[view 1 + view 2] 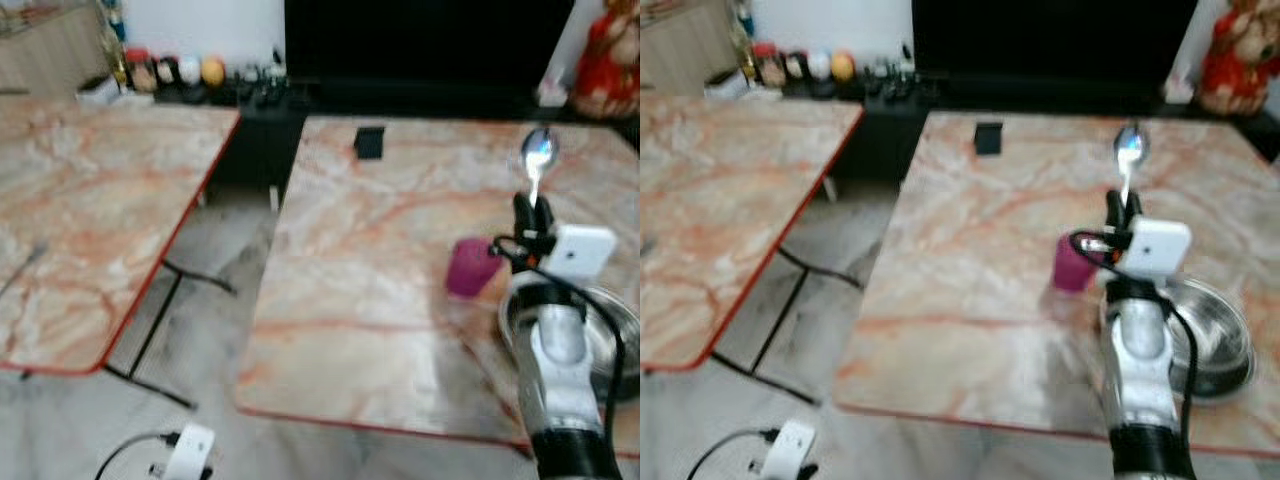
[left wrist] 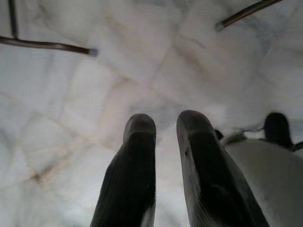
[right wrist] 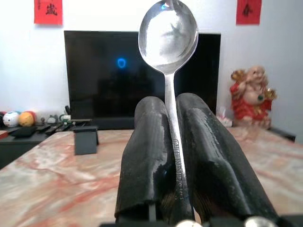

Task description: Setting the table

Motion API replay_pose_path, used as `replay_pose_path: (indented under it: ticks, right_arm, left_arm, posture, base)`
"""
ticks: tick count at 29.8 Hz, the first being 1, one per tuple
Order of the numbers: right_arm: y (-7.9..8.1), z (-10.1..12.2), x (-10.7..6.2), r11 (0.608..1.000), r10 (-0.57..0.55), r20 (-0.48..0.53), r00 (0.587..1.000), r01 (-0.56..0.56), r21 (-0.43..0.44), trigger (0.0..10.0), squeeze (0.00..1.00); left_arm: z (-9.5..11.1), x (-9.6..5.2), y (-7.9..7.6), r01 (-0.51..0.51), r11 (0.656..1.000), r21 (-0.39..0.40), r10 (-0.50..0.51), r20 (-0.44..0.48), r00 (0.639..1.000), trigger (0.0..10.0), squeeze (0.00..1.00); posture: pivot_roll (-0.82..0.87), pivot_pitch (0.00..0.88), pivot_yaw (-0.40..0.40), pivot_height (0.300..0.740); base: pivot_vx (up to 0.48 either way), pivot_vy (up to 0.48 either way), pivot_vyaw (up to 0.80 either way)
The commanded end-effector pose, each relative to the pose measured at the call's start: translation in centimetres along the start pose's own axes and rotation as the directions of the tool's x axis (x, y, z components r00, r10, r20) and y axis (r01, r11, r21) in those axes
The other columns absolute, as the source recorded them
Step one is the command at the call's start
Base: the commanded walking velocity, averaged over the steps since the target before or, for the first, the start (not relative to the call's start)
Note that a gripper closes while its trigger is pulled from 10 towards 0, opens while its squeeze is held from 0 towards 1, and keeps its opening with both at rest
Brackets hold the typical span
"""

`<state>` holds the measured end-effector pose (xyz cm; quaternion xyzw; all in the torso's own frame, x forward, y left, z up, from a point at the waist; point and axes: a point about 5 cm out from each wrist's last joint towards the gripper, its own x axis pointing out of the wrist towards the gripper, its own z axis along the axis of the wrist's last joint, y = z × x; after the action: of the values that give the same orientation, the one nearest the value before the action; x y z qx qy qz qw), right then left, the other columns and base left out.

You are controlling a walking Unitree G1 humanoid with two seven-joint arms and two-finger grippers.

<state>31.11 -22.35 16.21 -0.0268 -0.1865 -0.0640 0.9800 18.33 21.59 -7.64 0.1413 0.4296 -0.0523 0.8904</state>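
A spoon (image 3: 169, 35) is held upright over the marble table (image 1: 360, 300) at the right of the frame.

The handle is clamped between the closed fingers of the right gripper (image 3: 173, 113), bowl upward. A magenta cup (image 1: 470, 266) and a steel bowl (image 1: 610, 320) are seen just beside the arm. The left gripper (image 2: 165, 127) is hung over the floor, its fingers slightly parted and nothing held.
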Motion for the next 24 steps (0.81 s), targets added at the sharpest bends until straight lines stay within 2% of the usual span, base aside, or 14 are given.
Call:
replay_pose_path:
  ticks: [1, 12, 19, 21, 23, 24]
  right_arm:
    - [0.2, 0.7, 0.3, 1.0, 0.007, 0.032, 0.999, -0.007, 0.001, 10.0, 0.0]
    - [-0.3, 1.3, 0.5, 1.0, -0.008, 0.034, 0.999, 0.008, -0.017, 10.0, 0.0]
    - [-1.1, 2.1, 0.4, 0.997, -0.025, 0.003, 1.0, 0.025, -0.071, 10.0, 0.0]
    - [-1.6, 2.3, 0.1, 0.994, -0.033, -0.038, 0.999, 0.029, -0.105, 10.0, 0.0]
    - [-1.7, 2.4, 0.0, 0.994, -0.035, -0.04, 0.999, 0.031, -0.1, 10.0, 0.0]
    - [-1.7, 2.3, -0.1, 0.994, -0.042, -0.073, 0.996, 0.034, -0.102, 10.0, 0.0]
  left_arm:
    - [-0.5, -0.1, -0.1, 0.003, 1.0, 0.006, -0.003, -0.017, 1.0, 10.0, 0.0]
    - [-0.4, -0.1, -0.1, 0.002, 1.0, 0.008, -0.002, -0.017, 1.0, 10.0, 0.0]
    - [-0.3, 0.0, -0.1, 0.0, 1.0, 0.004, 0.0, -0.014, 1.0, 10.0, 0.0]
    - [-0.2, 0.0, -0.2, 0.003, 1.0, 0.007, -0.003, -0.013, 1.0, 10.0, 0.0]
    - [-0.2, 0.0, -0.2, 0.004, 1.0, 0.007, -0.004, -0.013, 1.0, 10.0, 0.0]
    - [-0.2, 0.0, -0.2, 0.005, 1.0, 0.008, -0.005, -0.012, 1.0, 10.0, 0.0]
  posture:
    - [0.01, 0.0, -0.017, 0.74]
    - [0.0, 0.0, -0.014, 0.74]
    - [-0.02, 0.0, -0.009, 0.74]
    - [-0.02, 0.0, -0.006, 0.74]
    - [-0.02, 0.0, -0.006, 0.74]
    - [-0.02, 0.0, -0.005, 0.74]
  base:
    - [0.0, -0.48, 0.0]
    - [0.0, -0.48, 0.0]
    - [0.0, 0.0, 0.0]
    - [0.0, 0.0, 0.0]
    - [0.0, 0.0, 0.0]
    - [0.0, 0.0, 0.0]
